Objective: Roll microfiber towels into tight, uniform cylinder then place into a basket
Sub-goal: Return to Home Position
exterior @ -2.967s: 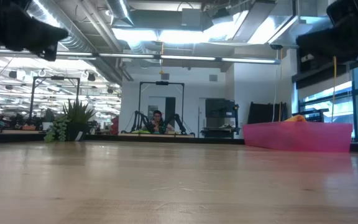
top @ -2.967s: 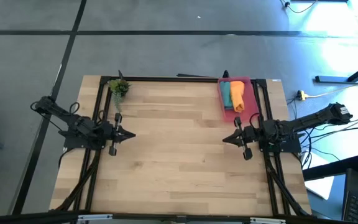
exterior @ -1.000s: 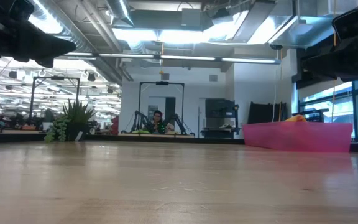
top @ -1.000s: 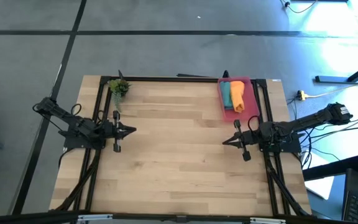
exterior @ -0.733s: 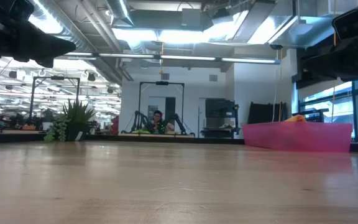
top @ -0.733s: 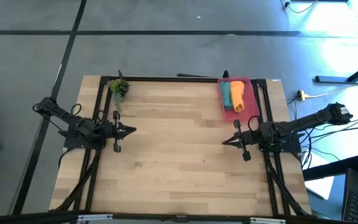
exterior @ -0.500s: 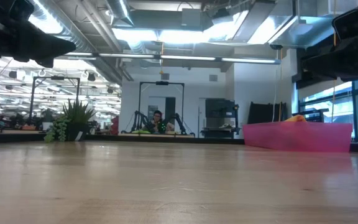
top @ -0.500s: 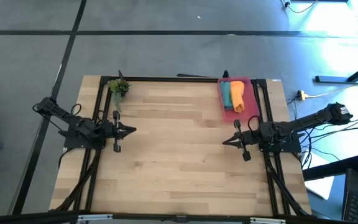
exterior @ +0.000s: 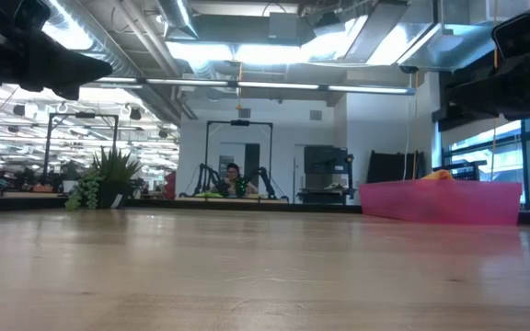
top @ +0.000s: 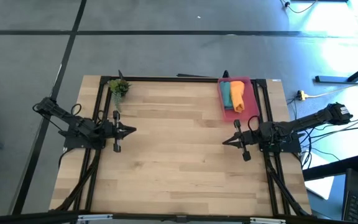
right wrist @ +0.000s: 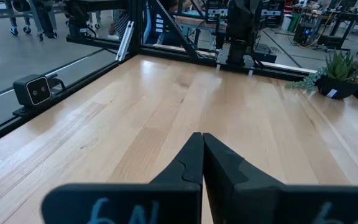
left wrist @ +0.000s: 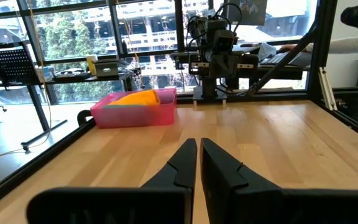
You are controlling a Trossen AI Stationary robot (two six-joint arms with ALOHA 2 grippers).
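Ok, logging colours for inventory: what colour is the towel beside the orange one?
The towel is teal blue-green, clearest in the high view.

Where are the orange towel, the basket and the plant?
orange towel (top: 237, 94), high view, middle of the roll.
basket (top: 235, 116), high view, bare floor near its end.
plant (top: 119, 87), high view, its leaves.

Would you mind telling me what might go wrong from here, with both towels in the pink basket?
The orange towel pokes above the basket rim in the low view, so its roll may loosen and spill over. The basket sits at the table's far corner, just beyond the shut right gripper; a wide swing could bump it. The left gripper, shut, waits across the table.
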